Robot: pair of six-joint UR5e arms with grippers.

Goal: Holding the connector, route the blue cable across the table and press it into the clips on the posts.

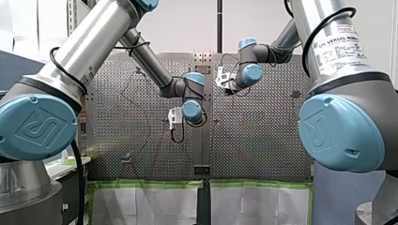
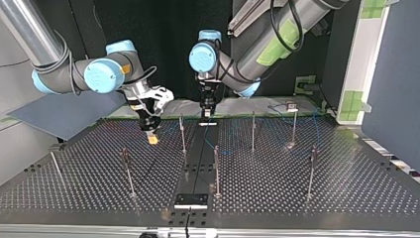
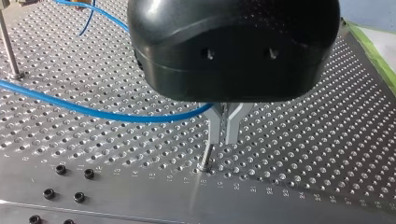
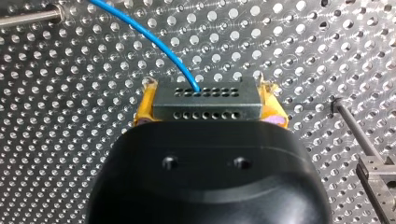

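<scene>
The connector [image 4: 205,100], a grey block with rows of small holes, sits pinched between the yellow pads [image 4: 144,112] of my right gripper [image 4: 208,109]. The blue cable [image 4: 149,35] leaves its top face and arcs away over the table [image 4: 56,140]. In the top view this gripper hangs above the plate, left of the centre seam.

My left gripper [image 3: 224,140] stands just above a post [image 3: 206,156], its metal fingers [image 3: 215,126] pressed nearly together. The cable runs in between them just under the black housing [image 3: 233,46].

A white label [image 1: 339,50] on my right arm reads "UNIVERSAL ROBOTS" in part; the smaller print is too fine to read. Numbers are printed along the plate's last row of holes, 21 and 22 among them.

Green tape [image 1: 150,184] marks the table's edge nearest the arm bases. In the top view, slim posts stand well apart across the plate, with bare perforated metal between them and the near edge.
</scene>
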